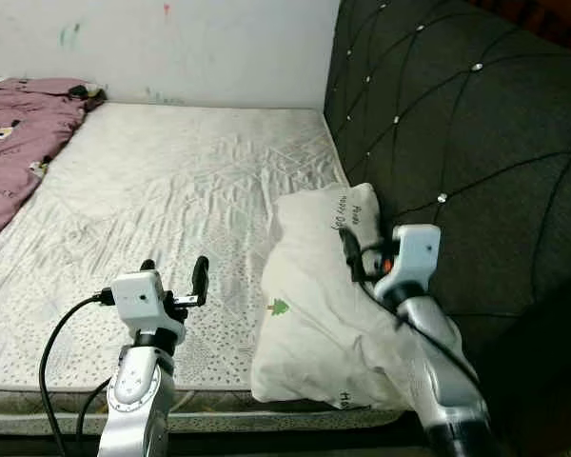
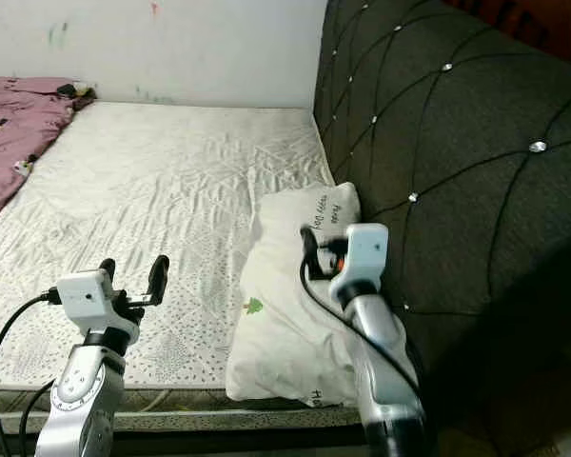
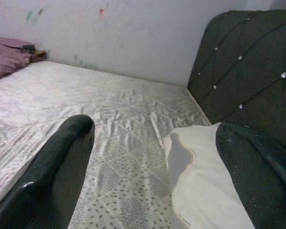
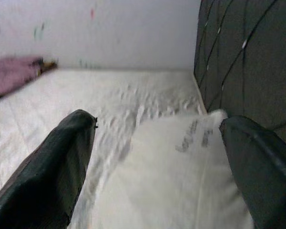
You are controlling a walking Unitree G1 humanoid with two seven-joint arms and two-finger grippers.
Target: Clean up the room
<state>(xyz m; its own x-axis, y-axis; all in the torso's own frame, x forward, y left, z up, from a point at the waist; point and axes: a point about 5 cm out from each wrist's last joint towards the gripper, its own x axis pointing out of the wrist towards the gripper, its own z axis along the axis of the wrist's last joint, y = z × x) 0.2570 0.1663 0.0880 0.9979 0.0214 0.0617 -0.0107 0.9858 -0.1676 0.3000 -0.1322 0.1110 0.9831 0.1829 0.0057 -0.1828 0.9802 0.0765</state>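
A white pillow [image 1: 314,305] with a small green tree print lies on the mattress [image 1: 171,181], against the dark headboard [image 1: 457,124] near the bed's front edge. My right gripper [image 1: 360,249] hovers well above the pillow, open; in the right wrist view its fingers [image 4: 62,157] stand wide apart with the pillow [image 4: 181,181] between and below them. My left gripper [image 1: 176,267] is open above the mattress's front edge, left of the pillow and apart from it. A purple blanket [image 1: 19,143] is bunched at the bed's far left.
The tufted headboard runs along the bed's right side. A white wall [image 1: 171,48] with small paint marks closes the far end. A small dark patch of cartoon print shows on the blanket by the wall. Black cables hang from both wrists.
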